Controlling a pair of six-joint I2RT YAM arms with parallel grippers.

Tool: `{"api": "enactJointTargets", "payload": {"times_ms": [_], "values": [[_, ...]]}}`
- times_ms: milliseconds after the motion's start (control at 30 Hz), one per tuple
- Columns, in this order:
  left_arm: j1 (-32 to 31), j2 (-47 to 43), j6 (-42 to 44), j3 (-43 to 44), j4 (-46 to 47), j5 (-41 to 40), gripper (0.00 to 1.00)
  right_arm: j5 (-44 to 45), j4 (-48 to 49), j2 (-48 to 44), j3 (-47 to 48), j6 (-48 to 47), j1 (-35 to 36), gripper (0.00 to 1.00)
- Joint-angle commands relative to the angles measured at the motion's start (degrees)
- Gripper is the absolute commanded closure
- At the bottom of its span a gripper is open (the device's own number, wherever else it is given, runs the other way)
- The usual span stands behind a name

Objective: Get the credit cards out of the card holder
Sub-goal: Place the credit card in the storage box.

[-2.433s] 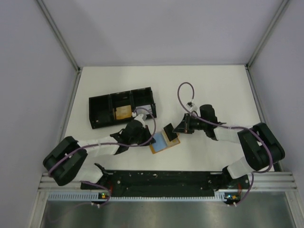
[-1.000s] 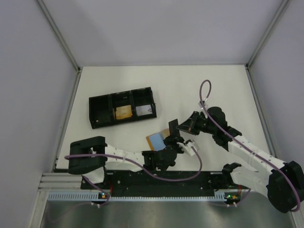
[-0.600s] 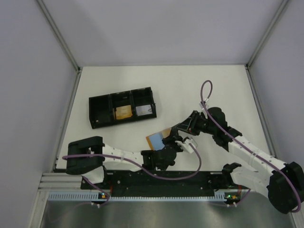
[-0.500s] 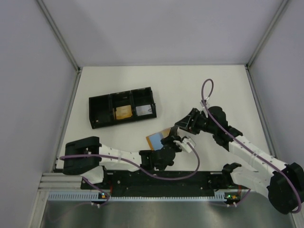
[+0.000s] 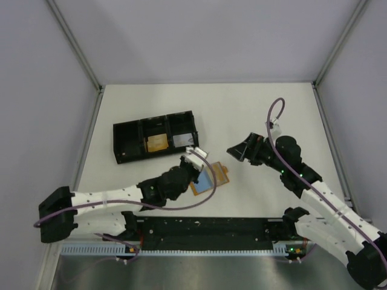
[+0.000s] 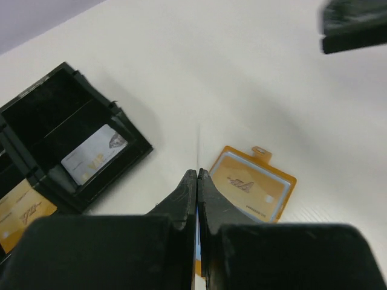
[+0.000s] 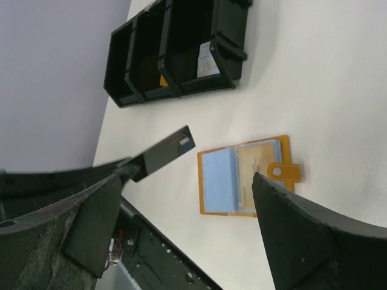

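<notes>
The card holder is lying open and flat close to the worktop's front edge, about midway along it, with just the blue lining showing in one pocket and a tan card in the other. Just above it, the left gripper is clamping a thin card edge-on, jaws pressed together on it. To the holder's right, the right gripper is hovering with its jaws wide apart and nothing in them. Further back, toward the left edge, the black tray is already holding a pale card and an orange one. I'd say one card is being carried off to the tray; next comes lowering it into a compartment, then going back for the one left in the holder.
</notes>
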Motion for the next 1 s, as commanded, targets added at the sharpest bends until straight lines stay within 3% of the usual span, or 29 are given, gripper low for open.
{"api": "enactJointTargets", "payload": {"times_ms": [0,167,333,500,700,967], "values": [[10.0,-10.9,-13.3,-3.0,-5.0,15.2,1.00,4.4,-1.4,-3.2,1.4,-8.7,-0.3,0.12],[22.2,-18.3,-17.4,-3.1,-11.1,26.2,1.00,3.8,-0.4,-3.3,-1.0,-11.8,-0.3,0.10],[29.5,-18.5,-16.3,-1.1,-13.2,45.5,1.00,-5.2,6.9,-2.6,-2.7,-17.5,-0.3,0.11],[30.4,-12.7,-8.3,5.8,-22.3,58.9,1.00,-19.3,7.8,-0.7,-0.4,-27.7,0.1,0.14],[30.4,-7.5,2.9,14.4,-31.4,71.5,1.00,-28.3,11.4,2.5,0.5,-36.6,4.2,0.16],[30.3,-2.9,13.5,22.8,-41.2,81.1,1.00,-36.1,9.2,7.9,6.3,-48.5,10.2,0.34]]}}
